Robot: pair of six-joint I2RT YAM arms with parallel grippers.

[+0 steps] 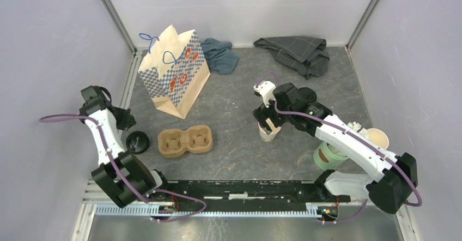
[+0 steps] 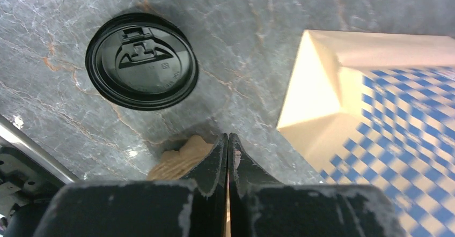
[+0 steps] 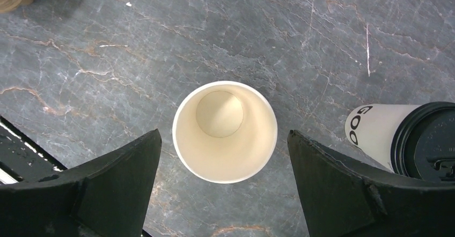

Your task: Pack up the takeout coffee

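Top: right gripper (image 1: 268,122) poised above cup (image 1: 267,134), right of centre; left gripper (image 1: 128,120) by lid (image 1: 137,142), left.
Left wrist: fingers pressed together; lid lies flat beyond them.
Right wrist: fingers spread astride cup; coffee (image 3: 400,140) just beside it, seemingly farther right, untouched.

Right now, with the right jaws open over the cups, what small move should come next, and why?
Probably lower the right gripper around the lidless cup before closing. Its open jaws straddle the lidless cup, which still needs its lid, while the black-lidded cup stands just outside them.
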